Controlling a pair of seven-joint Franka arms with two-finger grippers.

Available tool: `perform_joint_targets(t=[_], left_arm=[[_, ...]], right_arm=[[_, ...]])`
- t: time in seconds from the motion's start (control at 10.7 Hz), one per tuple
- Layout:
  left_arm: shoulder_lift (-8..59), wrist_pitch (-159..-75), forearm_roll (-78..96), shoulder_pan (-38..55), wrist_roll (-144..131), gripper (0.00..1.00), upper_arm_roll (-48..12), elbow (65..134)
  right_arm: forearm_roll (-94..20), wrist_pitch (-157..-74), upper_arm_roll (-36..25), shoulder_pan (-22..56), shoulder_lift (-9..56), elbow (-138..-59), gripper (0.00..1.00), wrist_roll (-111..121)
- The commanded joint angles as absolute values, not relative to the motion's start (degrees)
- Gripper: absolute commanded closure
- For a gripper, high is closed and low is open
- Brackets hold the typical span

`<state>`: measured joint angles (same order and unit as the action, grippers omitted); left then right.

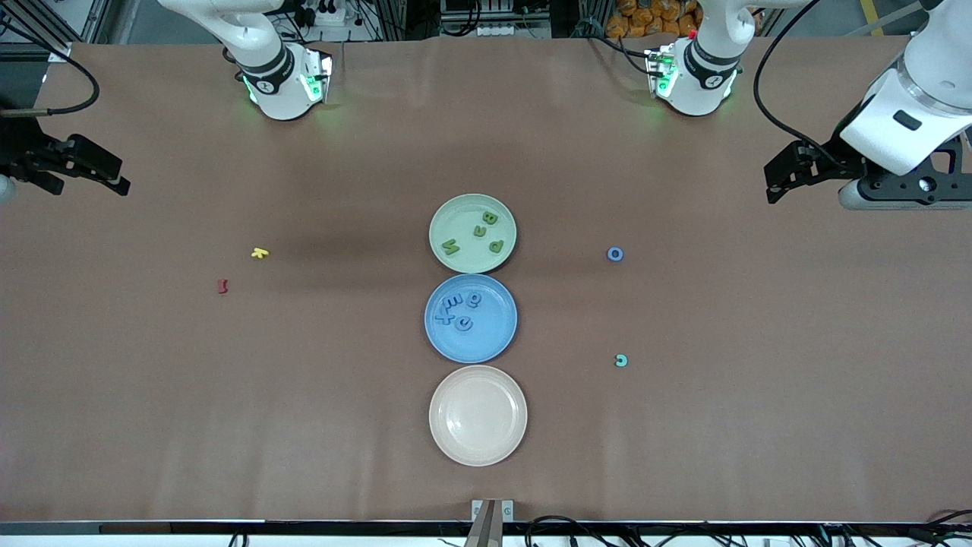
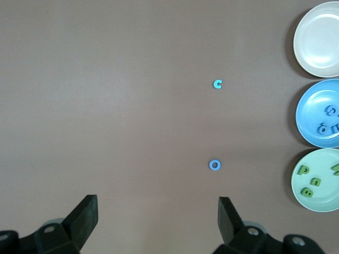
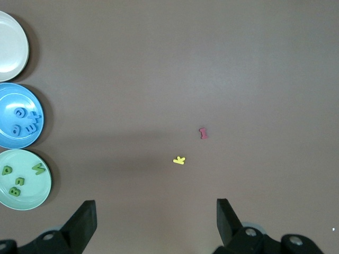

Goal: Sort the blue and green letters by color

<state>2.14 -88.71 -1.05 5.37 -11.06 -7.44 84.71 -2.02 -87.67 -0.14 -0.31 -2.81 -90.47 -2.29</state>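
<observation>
Several green letters (image 1: 449, 245) lie in the green plate (image 1: 456, 209). Several blue letters (image 1: 463, 324) lie in the blue plate (image 1: 486, 342) next to it, nearer the front camera. A blue O (image 1: 615, 254) and a teal C (image 1: 621, 360) lie loose on the table toward the left arm's end; both show in the left wrist view, the O (image 2: 214, 165) and the C (image 2: 217, 84). My left gripper (image 1: 771, 182) is open and empty, raised over its end of the table. My right gripper (image 1: 121, 178) is open and empty, raised over its own end.
An empty beige plate (image 1: 478, 415) sits nearest the front camera, in line with the other two. A small yellow letter (image 1: 260, 253) and a small red letter (image 1: 222, 286) lie toward the right arm's end.
</observation>
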Motion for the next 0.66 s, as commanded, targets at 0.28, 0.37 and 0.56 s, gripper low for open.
perform_joint_targets(t=[0.28,0.37,0.56], left_arm=[[2.37,-90.43,-2.64,5.45,-9.67,0.00,-8.09,83.32],[2.20,-91.05,-2.55,5.45,-9.67,0.00,-8.09,83.41],[2.20,-91.05,-2.46,5.36,-9.67,0.00,-8.09,83.41]], right_arm=[[-1.76,-88.42,-0.09,-0.26,-4.75,-92.46,0.00,-1.76],[-1.76,-88.42,-0.09,-0.35,-4.75,-92.37,0.00,-1.76],[-1.76,-88.50,-0.09,-0.35,-4.75,-92.37,0.00,-1.76]])
